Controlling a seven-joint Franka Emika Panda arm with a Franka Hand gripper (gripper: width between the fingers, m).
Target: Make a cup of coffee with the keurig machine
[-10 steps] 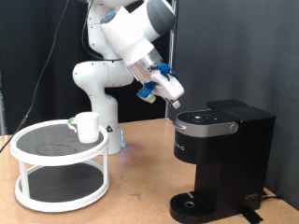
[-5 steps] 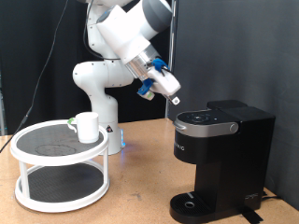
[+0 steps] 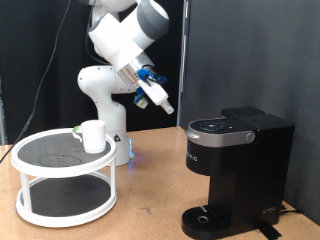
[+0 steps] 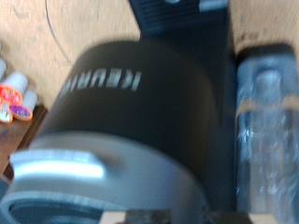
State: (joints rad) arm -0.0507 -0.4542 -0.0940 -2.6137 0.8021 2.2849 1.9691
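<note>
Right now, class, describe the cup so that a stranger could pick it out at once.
Find the round two-tier wire stand at the exterior view's left, well apart from the black keurig machine. The cup stands on its top shelf, near the right rim. It is the only small plain white mug there.

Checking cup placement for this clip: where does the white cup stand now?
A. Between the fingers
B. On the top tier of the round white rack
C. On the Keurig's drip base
B: the cup stands on the rack top tier, away from the keurig machine.
</note>
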